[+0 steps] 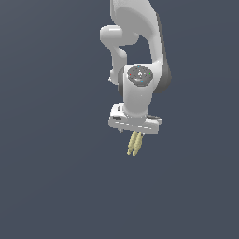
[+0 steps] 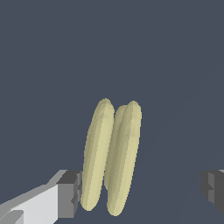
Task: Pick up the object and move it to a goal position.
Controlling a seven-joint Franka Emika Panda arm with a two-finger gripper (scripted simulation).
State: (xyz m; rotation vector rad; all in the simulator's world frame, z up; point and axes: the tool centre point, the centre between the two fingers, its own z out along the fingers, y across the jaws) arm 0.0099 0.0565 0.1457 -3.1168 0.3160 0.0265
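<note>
Object (image 1: pixel 135 144) hangs below tool (image 1: pixel 136 133), open room all round.

Object (image 1: pixel 135 144): pale yellow lobes, plain, no markings.
Gripper (image 1: pixel 135 133): white body; finger pads (image 2: pixel 70 194) dark grey.
Arm (image 1: pixel 135 51): white w/ dark grey side band; grey round cap w/ tiny red & green specks.
Backdrop: flat slate blue-grey.
</note>
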